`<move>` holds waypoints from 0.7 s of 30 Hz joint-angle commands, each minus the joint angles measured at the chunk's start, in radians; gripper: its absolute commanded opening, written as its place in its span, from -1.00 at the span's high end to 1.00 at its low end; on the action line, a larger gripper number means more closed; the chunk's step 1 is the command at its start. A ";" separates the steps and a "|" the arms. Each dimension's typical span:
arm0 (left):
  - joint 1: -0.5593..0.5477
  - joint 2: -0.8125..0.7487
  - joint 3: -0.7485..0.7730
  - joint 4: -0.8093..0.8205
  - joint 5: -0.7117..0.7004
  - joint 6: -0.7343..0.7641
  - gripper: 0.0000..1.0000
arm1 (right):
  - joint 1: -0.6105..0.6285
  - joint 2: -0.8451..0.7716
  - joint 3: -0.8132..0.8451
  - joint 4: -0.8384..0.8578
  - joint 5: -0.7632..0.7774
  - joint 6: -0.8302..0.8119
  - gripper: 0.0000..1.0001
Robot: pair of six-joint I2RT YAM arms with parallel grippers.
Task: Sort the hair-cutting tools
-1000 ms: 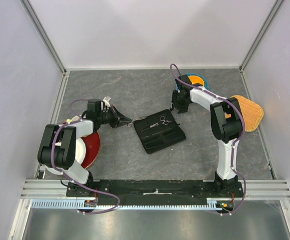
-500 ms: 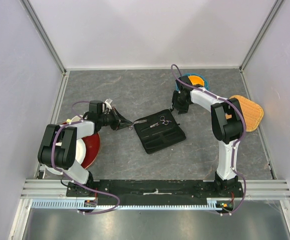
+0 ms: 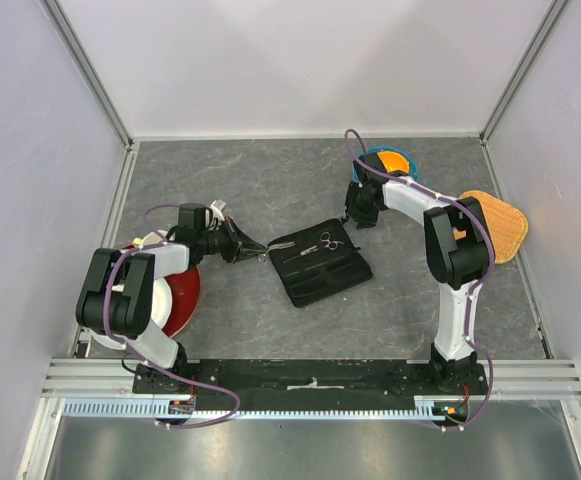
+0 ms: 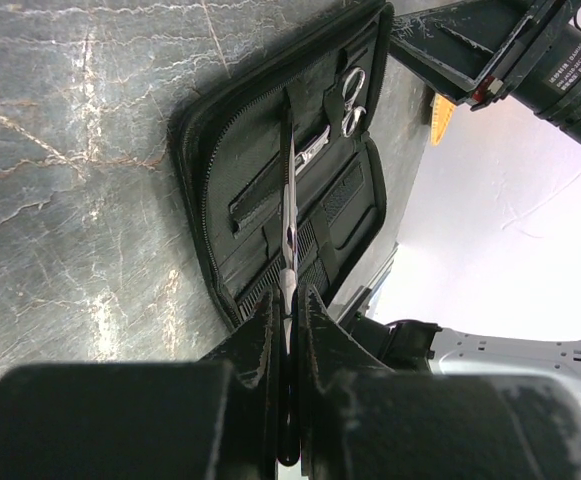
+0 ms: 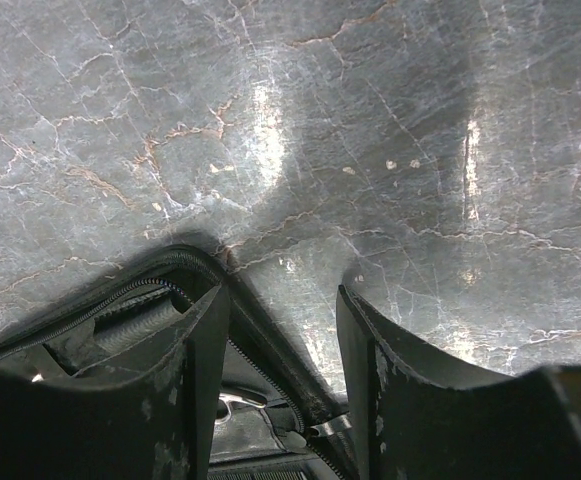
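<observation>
My left gripper (image 3: 253, 250) (image 4: 288, 295) is shut on a slim silver pair of scissors (image 3: 270, 249) (image 4: 288, 215). Its blades reach over the left edge of the open black case (image 3: 322, 270) (image 4: 220, 170). A second pair of silver scissors (image 3: 320, 244) (image 4: 342, 105) lies strapped inside the case, loops toward the far right. My right gripper (image 3: 359, 217) (image 5: 282, 300) is open and empty, low over the case's far right corner (image 5: 270, 370), with the zipper edge between its fingers. I can make out a black comb inside the case.
A red plate with a white dish (image 3: 182, 290) sits under my left arm. A blue bowl with orange inside (image 3: 390, 160) stands at the back right. An orange woven tray (image 3: 502, 222) lies at the right wall.
My left gripper has moved a little right and nearer, bringing the held scissors further in over the case. The right gripper has hardly moved.
</observation>
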 commanded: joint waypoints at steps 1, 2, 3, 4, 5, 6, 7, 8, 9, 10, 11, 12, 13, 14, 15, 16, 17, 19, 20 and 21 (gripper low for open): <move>-0.005 0.021 -0.017 0.081 0.053 -0.048 0.95 | 0.000 -0.027 -0.027 -0.003 -0.020 0.022 -0.08; -0.005 0.024 -0.019 0.100 0.056 -0.060 0.95 | 0.000 -0.025 -0.027 -0.003 -0.020 0.022 -0.08; -0.005 0.026 -0.023 0.132 0.062 -0.069 0.95 | 0.002 -0.024 -0.029 -0.003 -0.020 0.022 -0.08; -0.005 0.030 -0.027 0.147 0.064 -0.086 0.95 | -0.001 -0.025 -0.030 -0.002 -0.022 0.023 -0.08; -0.005 0.032 -0.027 0.163 0.068 -0.094 0.96 | 0.000 -0.027 -0.033 0.000 -0.025 0.025 -0.08; -0.007 0.038 -0.028 0.192 0.077 -0.100 0.95 | 0.000 -0.025 -0.035 0.002 -0.026 0.028 -0.08; -0.007 0.050 -0.027 0.201 0.081 -0.112 0.96 | 0.000 -0.025 -0.036 0.002 -0.029 0.028 -0.08; -0.007 0.056 -0.027 0.210 0.084 -0.117 0.96 | 0.000 -0.025 -0.038 0.003 -0.033 0.026 -0.08; -0.007 0.062 -0.025 0.230 0.088 -0.120 0.95 | 0.000 -0.027 -0.040 0.005 -0.033 0.026 -0.08; -0.007 0.073 -0.025 0.244 0.091 -0.131 0.95 | 0.000 -0.027 -0.040 0.005 -0.033 0.026 -0.08; -0.007 0.078 -0.025 0.255 0.093 -0.137 0.95 | 0.000 -0.028 -0.043 0.006 -0.034 0.028 -0.08; -0.007 0.082 -0.027 0.265 0.096 -0.140 0.96 | 0.000 -0.027 -0.043 0.008 -0.037 0.026 -0.08; -0.010 0.087 -0.025 0.282 0.097 -0.147 0.95 | 0.000 -0.028 -0.044 0.008 -0.039 0.028 -0.08; -0.010 0.096 -0.025 0.290 0.097 -0.152 0.96 | 0.000 -0.028 -0.047 0.009 -0.040 0.028 -0.08; -0.008 0.101 -0.031 0.307 0.102 -0.160 0.96 | 0.000 -0.027 -0.049 0.011 -0.046 0.029 -0.08; -0.010 0.104 -0.031 0.339 0.107 -0.177 0.95 | 0.002 -0.028 -0.052 0.012 -0.048 0.029 -0.08; -0.011 0.114 -0.033 0.353 0.108 -0.183 0.95 | 0.002 -0.028 -0.056 0.017 -0.051 0.029 -0.08; -0.016 0.124 -0.030 0.371 0.113 -0.192 0.95 | 0.002 -0.027 -0.061 0.020 -0.057 0.031 -0.07; -0.019 0.127 -0.028 0.383 0.114 -0.194 0.95 | 0.002 -0.025 -0.064 0.020 -0.054 0.031 -0.07; -0.022 0.137 -0.024 0.388 0.113 -0.195 0.96 | 0.002 -0.025 -0.066 0.020 -0.053 0.029 -0.07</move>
